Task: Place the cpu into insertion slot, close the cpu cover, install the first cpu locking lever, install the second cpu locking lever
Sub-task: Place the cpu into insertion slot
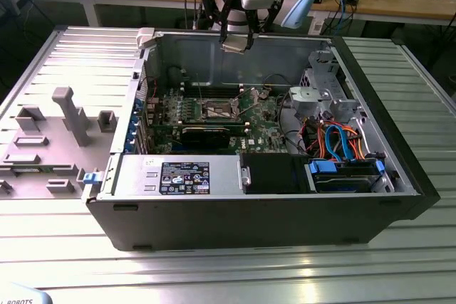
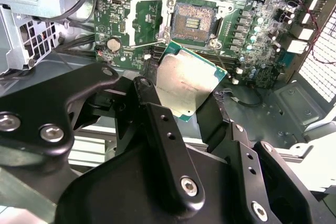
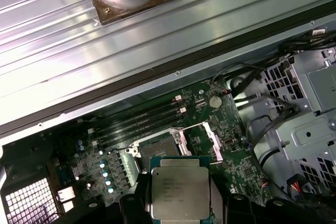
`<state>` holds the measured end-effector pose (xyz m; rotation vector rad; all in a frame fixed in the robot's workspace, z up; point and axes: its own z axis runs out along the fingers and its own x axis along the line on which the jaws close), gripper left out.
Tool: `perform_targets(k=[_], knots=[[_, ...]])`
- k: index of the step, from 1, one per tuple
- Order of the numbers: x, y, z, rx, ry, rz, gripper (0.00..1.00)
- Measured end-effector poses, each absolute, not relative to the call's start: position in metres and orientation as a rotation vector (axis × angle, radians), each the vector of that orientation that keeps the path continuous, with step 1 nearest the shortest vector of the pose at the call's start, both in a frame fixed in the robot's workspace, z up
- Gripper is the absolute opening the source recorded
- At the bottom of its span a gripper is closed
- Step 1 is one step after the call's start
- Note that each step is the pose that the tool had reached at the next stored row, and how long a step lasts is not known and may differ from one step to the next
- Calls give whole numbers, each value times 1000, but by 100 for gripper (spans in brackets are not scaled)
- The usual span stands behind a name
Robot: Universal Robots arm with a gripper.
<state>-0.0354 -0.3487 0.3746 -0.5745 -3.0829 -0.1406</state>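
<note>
Ribbed metal table carries the open computer case lying on its side, and my gripper hangs above its far wall; my jaws are clenched on the cpu, gripping it by two opposite edges with its silvery top bare between them. The chip sits tilted in the second wrist view, and in both wrist views it is up in the air, well apart from the green motherboard beneath; the insertion slot lies open on that board, dark centre exposed, with the cpu cover swung back beside it, so nothing is seated yet. I judge the chip light, thin and quite stiff, so it needs little squeeze; its smooth metal top would likely slide under a pad, so the edges are the place to hold it, as I do now; the underside and the socket's contacts I take to be delicate, so neither should be scraped or pressed at an angle; held by so narrow a rim, it could pivot in my grip if knocked against the case wall.
</note>
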Motion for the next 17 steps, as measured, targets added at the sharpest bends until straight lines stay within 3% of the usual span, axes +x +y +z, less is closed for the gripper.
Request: perform_targets(k=[17], knots=[[-35, -349, 375, -697, -3061, -141, 54]])
